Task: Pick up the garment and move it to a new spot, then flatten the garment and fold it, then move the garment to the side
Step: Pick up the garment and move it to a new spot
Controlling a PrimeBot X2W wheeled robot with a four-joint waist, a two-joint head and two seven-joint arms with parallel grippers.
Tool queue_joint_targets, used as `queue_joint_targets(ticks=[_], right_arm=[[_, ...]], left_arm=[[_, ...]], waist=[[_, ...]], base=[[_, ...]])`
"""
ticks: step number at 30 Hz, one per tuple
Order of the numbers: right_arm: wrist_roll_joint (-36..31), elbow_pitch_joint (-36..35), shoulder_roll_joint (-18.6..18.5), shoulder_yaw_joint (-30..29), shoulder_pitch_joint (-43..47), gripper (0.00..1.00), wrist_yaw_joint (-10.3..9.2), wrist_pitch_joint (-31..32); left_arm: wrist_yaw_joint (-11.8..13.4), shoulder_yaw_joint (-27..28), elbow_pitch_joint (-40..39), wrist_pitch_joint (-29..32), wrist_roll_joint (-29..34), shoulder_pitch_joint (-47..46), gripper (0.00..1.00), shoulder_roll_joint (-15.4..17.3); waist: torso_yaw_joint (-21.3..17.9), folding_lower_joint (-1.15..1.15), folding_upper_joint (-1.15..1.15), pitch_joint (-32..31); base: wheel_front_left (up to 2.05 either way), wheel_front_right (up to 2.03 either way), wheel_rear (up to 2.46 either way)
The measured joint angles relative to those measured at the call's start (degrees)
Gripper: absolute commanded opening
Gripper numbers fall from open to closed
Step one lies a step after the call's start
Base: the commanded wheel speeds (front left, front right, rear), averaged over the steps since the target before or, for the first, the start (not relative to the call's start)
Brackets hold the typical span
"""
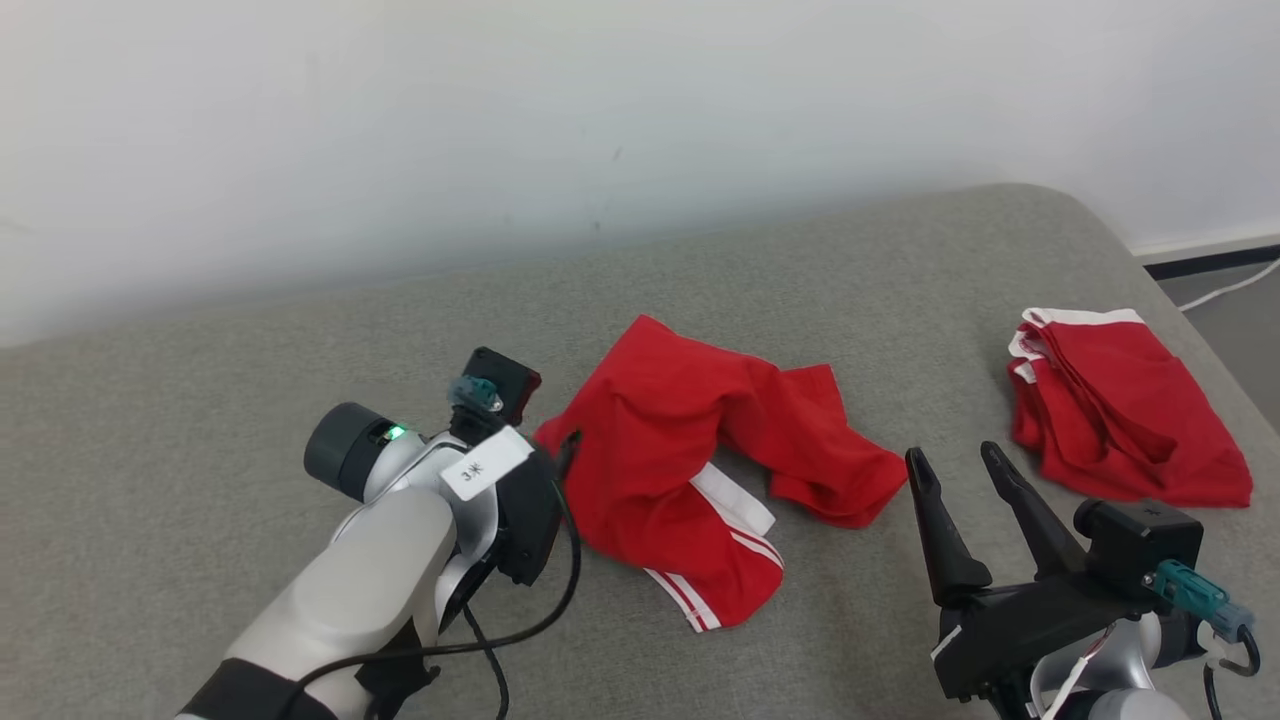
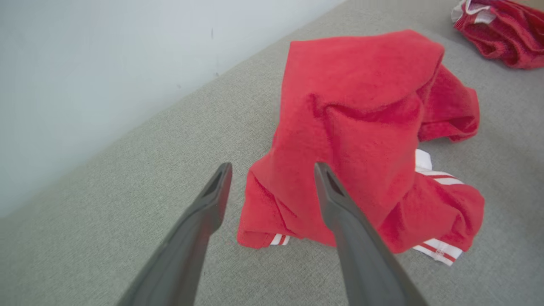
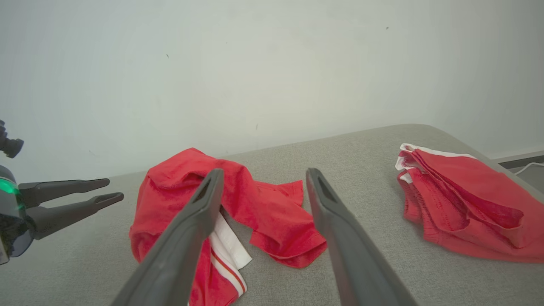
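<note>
Bright, even light; faint shadows.

Left gripper [image 2: 273, 168] held open and angled downward, pale left forearm [image 1: 350, 590] stretched forward, right gripper [image 1: 952, 455] spread wide, pointed forward

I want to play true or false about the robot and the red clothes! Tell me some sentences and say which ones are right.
1. The crumpled red garment and a second red garment both lie on the grey cushion. True.
2. The left arm's jaws are clamped on the crumpled red garment. False: they stand open beside it, gripping nothing.
3. The right arm's jaws are open and empty. True.
4. The crumpled red garment is folded neat and flat. False: it lies bunched up, with white striped trim showing.
5. The second red garment is draped over the right arm. False: it lies on the cushion, apart from both arms.
</note>
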Motion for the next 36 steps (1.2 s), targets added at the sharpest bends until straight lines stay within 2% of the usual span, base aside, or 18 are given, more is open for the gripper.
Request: queue_joint_targets(ticks=[4,12,14,19,23,29,36], right_arm=[[0.0,0.4,0.0,-0.4,0.2,1.0,-0.05,-0.2],[0.0,1.0,0.1,-0.5,1.7,1.0,-0.27,-0.6],[0.0,1.0,0.1,-0.6,2.2,1.0,-0.46,-0.7],[0.5,1.0,0.2,-1.8,3.9,1.0,-0.83,-1.7],[1.7,1.0,0.6,-4.0,5.4,1.0,-1.45,-3.2],[3.6,1.4,1.2,-5.8,7.1,1.0,-1.53,-5.4],[4.0,4.1,1.4,-7.9,8.5,1.0,-2.01,-7.3]], left_arm=[[1.1,2.1,-1.7,-3.7,-0.5,0.9,1.0,0.6],[5.7,6.8,-7.5,-12.2,-3.3,8.1,1.0,2.9],[7.2,8.9,-9.6,-15.1,-4.6,10.6,1.0,4.0],[9.2,15.0,-16.2,-23.0,-8.1,18.8,1.0,5.8],[9.7,19.9,-22.6,-23.0,-8.9,28.1,1.0,7.3],[9.7,25.9,-30.3,-22.8,-9.2,38.3,1.0,7.7],[9.7,31.3,-37.6,-22.8,-5.3,46.1,1.0,8.5]], waist=[[1.4,0.0,0.0,-0.4],[4.3,0.0,0.0,-1.6],[5.0,0.0,0.0,-2.0],[6.7,0.0,0.0,-3.1],[8.5,-0.01,0.0,-3.9],[10.5,-0.01,-0.01,-4.6],[12.2,-0.01,0.0,-4.8]], base=[[0.0,0.0,0.0],[0.0,0.0,0.0],[0.0,0.0,0.0],[0.0,0.0,0.0],[0.0,0.0,0.0],[0.0,0.0,0.0],[0.0,0.0,0.0]])
